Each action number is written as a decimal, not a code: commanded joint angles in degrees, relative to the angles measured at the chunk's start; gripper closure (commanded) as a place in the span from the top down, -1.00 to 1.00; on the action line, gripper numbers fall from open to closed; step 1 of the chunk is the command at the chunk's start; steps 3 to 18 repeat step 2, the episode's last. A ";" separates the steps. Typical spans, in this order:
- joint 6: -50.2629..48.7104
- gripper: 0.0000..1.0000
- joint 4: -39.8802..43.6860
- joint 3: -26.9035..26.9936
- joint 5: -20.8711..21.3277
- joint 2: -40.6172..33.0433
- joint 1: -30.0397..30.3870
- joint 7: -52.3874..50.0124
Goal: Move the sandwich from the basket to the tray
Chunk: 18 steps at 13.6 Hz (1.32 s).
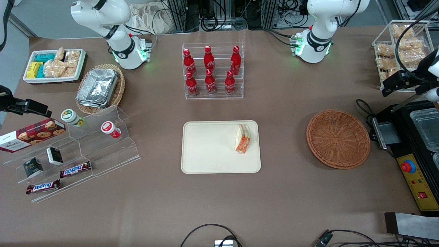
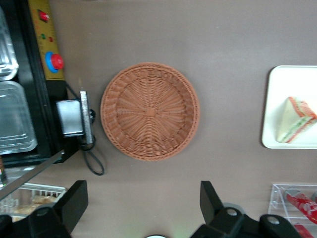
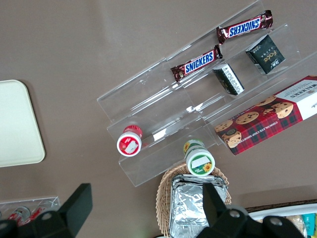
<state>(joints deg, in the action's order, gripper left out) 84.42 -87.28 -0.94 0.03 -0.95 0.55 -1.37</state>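
The sandwich [image 1: 242, 138], a wrapped white wedge with orange and green filling, lies on the cream tray [image 1: 205, 151], at the tray's end nearest the basket. The reddish-brown wicker basket [image 1: 337, 139] sits empty toward the working arm's end of the table. My gripper [image 1: 394, 84] hangs high above the table, farther from the front camera than the basket, and is open with nothing between its fingers. The left wrist view looks down on the empty basket [image 2: 150, 110], with the gripper [image 2: 143, 203] spread wide and the sandwich [image 2: 295, 120] on the tray [image 2: 277, 99].
A clear rack of red cola bottles [image 1: 212, 70] stands farther from the front camera than the tray. A clear bin of bagged pastries [image 1: 401, 48] and a black machine with a red button [image 1: 408, 166] flank the basket. An acrylic snack stand [image 1: 85, 151] stands toward the parked arm's end.
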 commanded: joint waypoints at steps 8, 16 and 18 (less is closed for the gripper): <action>-0.05 1.00 -1.58 0.85 -1.70 -1.77 -0.73 0.23; -0.05 1.00 -1.58 0.85 -1.70 -1.77 -0.73 0.23; -0.05 1.00 -1.58 0.85 -1.70 -1.77 -0.73 0.23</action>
